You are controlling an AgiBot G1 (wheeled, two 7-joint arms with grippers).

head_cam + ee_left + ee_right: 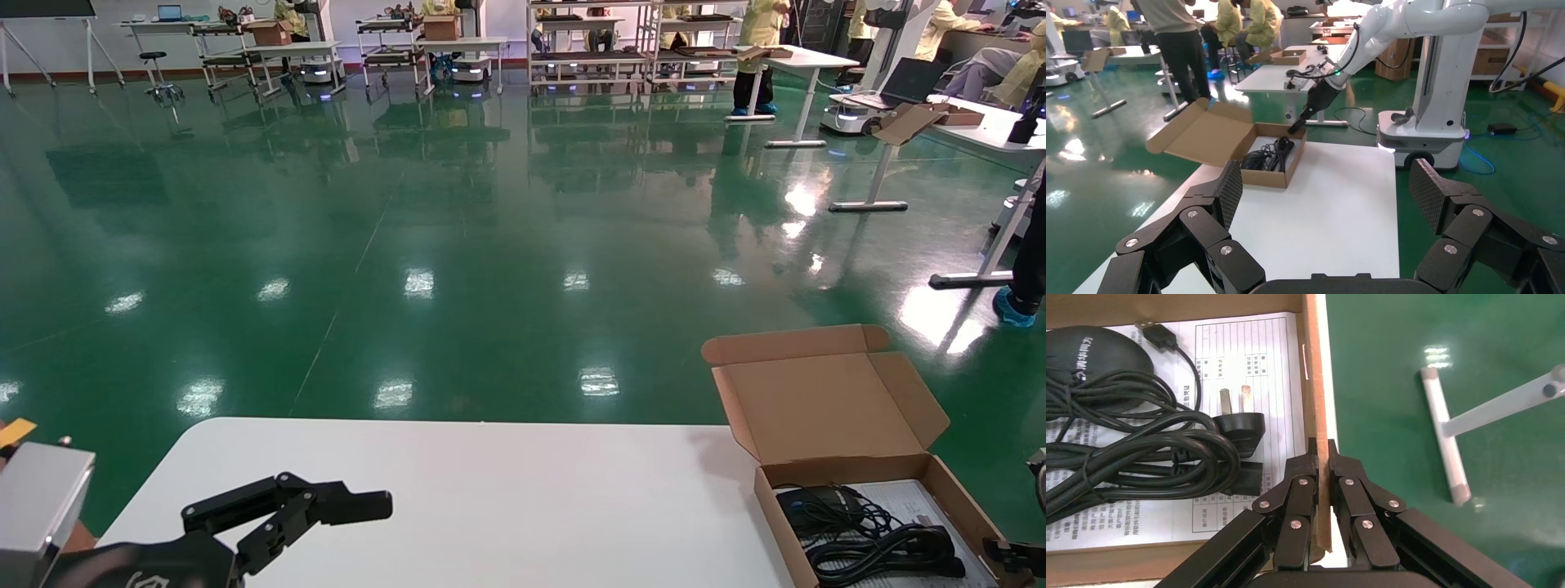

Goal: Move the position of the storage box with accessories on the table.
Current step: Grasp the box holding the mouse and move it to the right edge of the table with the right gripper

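Glossy green floor [458, 245] mirroring ceiling lights; white desks [805, 61], metal shelving [588, 41] along far wall

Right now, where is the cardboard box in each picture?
Head view: storage box at the lower right, lid open.
Left wrist view: far across the table, upper middle.
Right wrist view: its side wall, pinched by the right claw.
Shared landmark: black cables.

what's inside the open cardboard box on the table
Inside the storage box: coiled black power cables with a plug, a small black computer mouse, all lying on a white printed sheet. The cables cover much of the sheet's print.
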